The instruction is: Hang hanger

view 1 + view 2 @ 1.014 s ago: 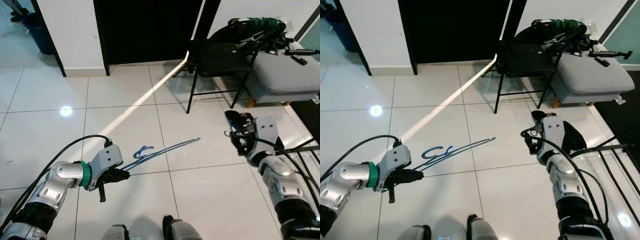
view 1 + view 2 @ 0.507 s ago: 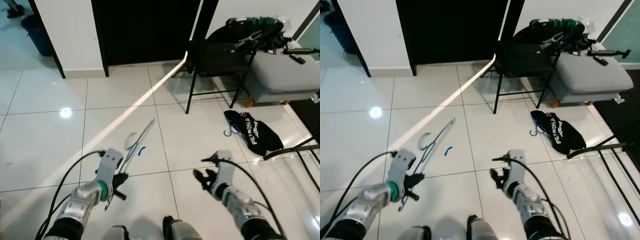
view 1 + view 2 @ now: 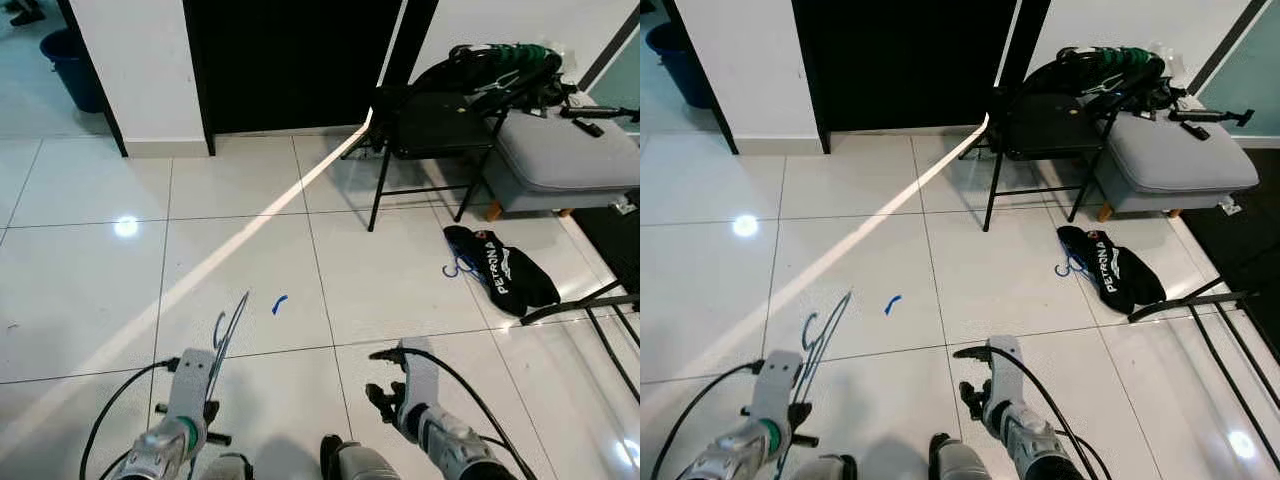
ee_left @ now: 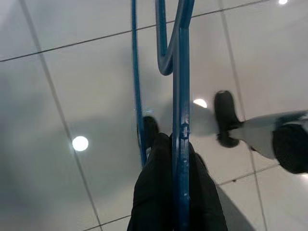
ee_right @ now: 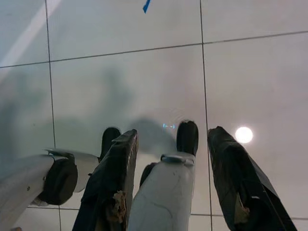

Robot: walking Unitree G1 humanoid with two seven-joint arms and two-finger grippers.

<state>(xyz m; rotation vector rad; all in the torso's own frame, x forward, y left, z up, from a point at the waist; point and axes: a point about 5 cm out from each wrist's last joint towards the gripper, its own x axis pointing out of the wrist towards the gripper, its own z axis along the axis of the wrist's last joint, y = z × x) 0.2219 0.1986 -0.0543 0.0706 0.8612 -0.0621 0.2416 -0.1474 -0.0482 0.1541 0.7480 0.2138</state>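
A blue wire hanger (image 3: 228, 335) sticks up and forward from my left gripper (image 3: 197, 408), low at the left near my feet. In the left wrist view the two black fingers (image 4: 156, 192) are shut on the hanger's bar (image 4: 181, 96), and its hook curves away ahead. My right gripper (image 3: 383, 396) hangs low at the right above bare tile. The right wrist view shows this gripper (image 5: 173, 135) open with nothing between its fingers (image 5: 114, 183).
A black garment (image 3: 505, 268) on a blue hanger lies on the floor to the right. Behind it stand a black folding chair (image 3: 430, 120) piled with clothes and a grey bench (image 3: 565, 150). Black rack bars (image 3: 600, 320) run along the right edge. A blue tape mark (image 3: 279, 303) sits on the tile.
Both arms have dropped toward my feet. The hanger swung from pointing right across the floor to pointing forward, still held in the left gripper. The right gripper came down away from the black garment.
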